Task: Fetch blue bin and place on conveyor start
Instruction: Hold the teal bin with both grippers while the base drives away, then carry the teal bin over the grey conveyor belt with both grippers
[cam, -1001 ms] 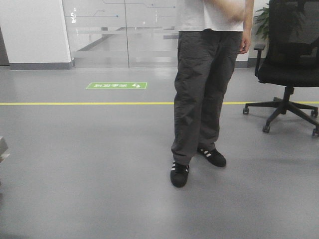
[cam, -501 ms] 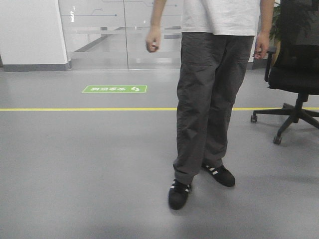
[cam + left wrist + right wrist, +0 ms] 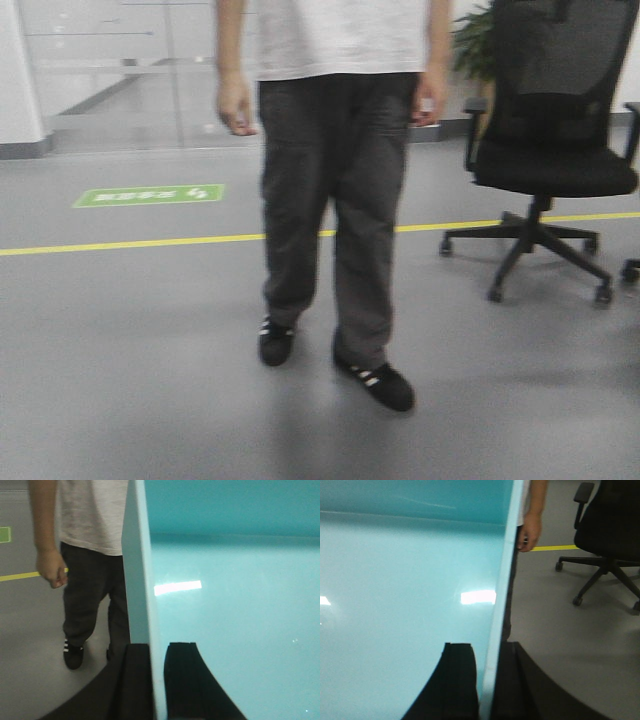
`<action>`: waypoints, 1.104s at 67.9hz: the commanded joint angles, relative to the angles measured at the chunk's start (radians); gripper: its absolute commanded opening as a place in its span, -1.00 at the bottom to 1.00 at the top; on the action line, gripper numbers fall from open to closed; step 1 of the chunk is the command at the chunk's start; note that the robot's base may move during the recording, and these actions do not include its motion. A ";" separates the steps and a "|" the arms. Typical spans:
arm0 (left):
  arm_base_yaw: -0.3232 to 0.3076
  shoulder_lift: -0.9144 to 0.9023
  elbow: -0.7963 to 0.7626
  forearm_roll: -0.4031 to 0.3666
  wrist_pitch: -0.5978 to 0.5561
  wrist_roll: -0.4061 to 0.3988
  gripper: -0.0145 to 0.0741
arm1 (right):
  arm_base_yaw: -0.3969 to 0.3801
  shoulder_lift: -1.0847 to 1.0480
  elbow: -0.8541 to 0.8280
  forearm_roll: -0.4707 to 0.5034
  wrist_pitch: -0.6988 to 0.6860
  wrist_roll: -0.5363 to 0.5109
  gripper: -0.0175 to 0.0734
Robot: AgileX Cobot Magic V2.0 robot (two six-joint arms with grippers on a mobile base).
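Blue bin (image 3: 240,605) is carried between both arms, open interior facing the wrist cams, floor (image 3: 30,645) visible past its walls. Left pincer (image 3: 157,650) straddles the bin's left wall, one finger inside and one outside, clamped on it. Right pincer (image 3: 487,650) does the same on the right wall. Pad contact looks tight, though the wall edge hides it.

Person (image 3: 335,200) in white tee and dark trousers stands right ahead on the near side of the yellow line (image 3: 120,243). Office chair (image 3: 545,130) is off to their side, green floor sign (image 3: 150,195) beyond the line.
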 commanded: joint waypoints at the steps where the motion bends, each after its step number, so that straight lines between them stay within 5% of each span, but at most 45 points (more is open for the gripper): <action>1: -0.008 -0.014 -0.013 -0.047 -0.052 0.002 -0.92 | 0.004 -0.012 -0.008 0.019 -0.066 -0.017 -0.95; 75: -0.008 -0.014 -0.013 -0.044 -0.052 0.002 -0.92 | 0.004 -0.012 -0.008 0.019 -0.066 -0.017 -0.95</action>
